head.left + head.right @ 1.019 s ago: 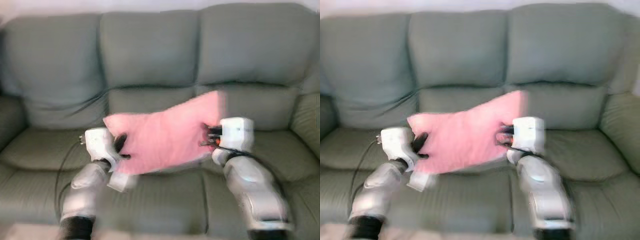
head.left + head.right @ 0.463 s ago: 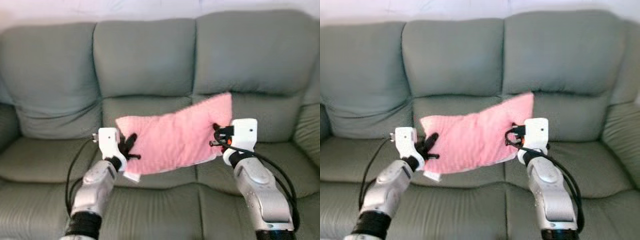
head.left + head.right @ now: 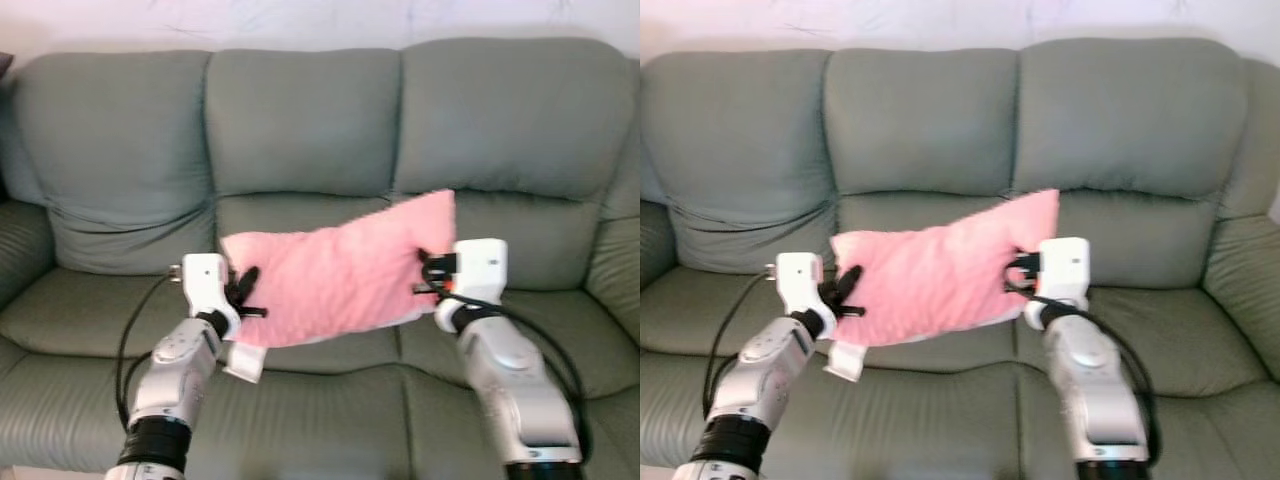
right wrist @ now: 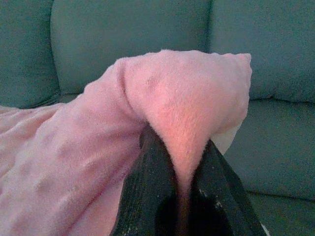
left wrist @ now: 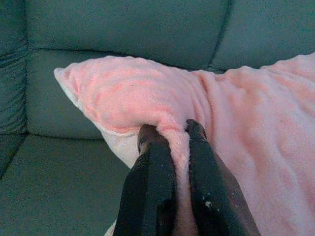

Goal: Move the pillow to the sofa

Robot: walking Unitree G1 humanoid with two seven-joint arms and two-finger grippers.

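A pink fuzzy pillow (image 3: pixel 340 275) hangs in the air over the middle seat of the grey-green sofa (image 3: pixel 300 120), held at both ends. My left gripper (image 3: pixel 243 290) is shut on its left edge, the fabric pinched between the black fingers (image 5: pixel 152 172). At the pillow's right end my right gripper (image 3: pixel 424 272) is shut on a fold of the cover (image 4: pixel 182 128), squeezed between its fingers (image 4: pixel 147 196). The right end rides a little higher than the left. A white tag (image 3: pixel 243 362) dangles under the left corner.
The sofa has three back cushions and three seat cushions (image 3: pixel 90 310), with padded armrests at both ends (image 3: pixel 615 260). A pale wall (image 3: pixel 300 20) runs behind it. Black cables (image 3: pixel 130 340) loop along my left arm.
The view has shifted and sharpened as the camera moved. The pillow stays gripped at both ends, sitting slightly lower against the sofa back than half a second ago.
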